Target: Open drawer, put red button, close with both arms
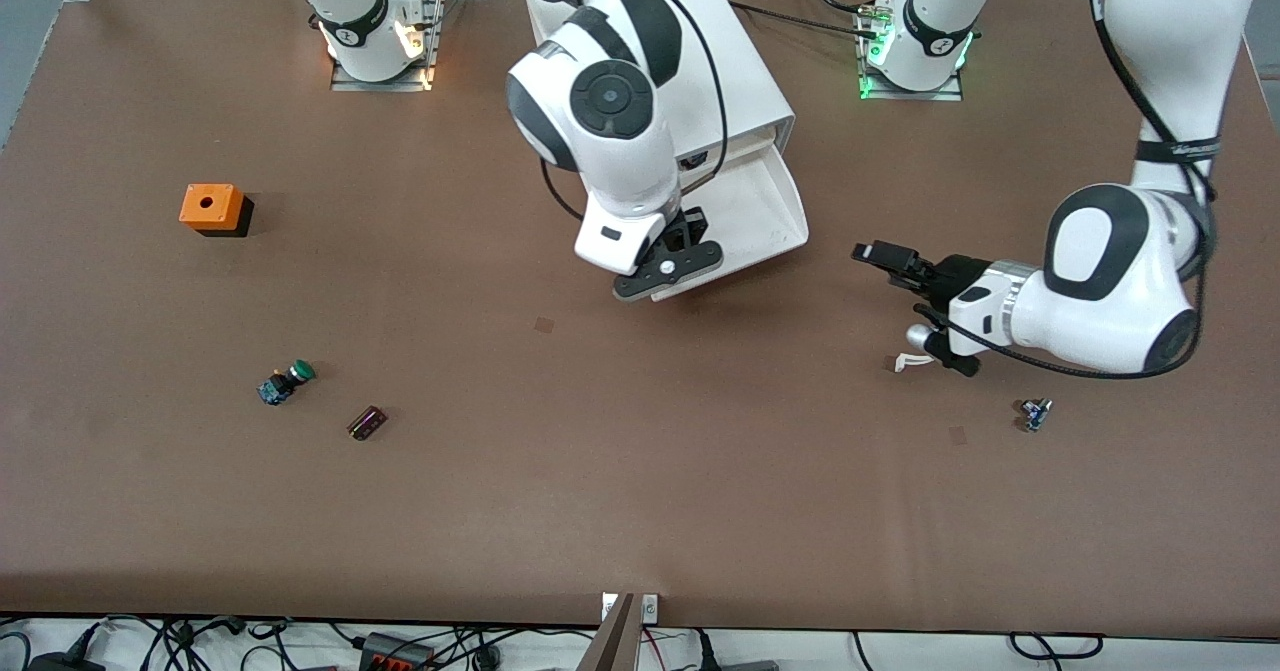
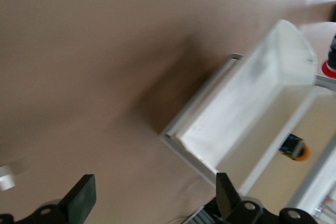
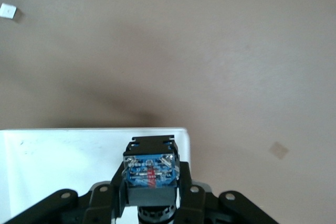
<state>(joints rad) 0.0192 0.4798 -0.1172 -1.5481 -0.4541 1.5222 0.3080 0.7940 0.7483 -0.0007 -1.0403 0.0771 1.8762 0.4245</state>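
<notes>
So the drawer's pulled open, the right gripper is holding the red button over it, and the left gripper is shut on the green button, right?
Not quite. The drawer is open and the right gripper holds the red button over it, but the left gripper is open and holds nothing, as the left wrist view shows. The green button lies on the table, seen in the front view.

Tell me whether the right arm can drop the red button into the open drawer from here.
Probably yes. The right pincer grips the red button directly above the drawer at its front edge, with nothing between them; the left pincer waits aside.
</notes>
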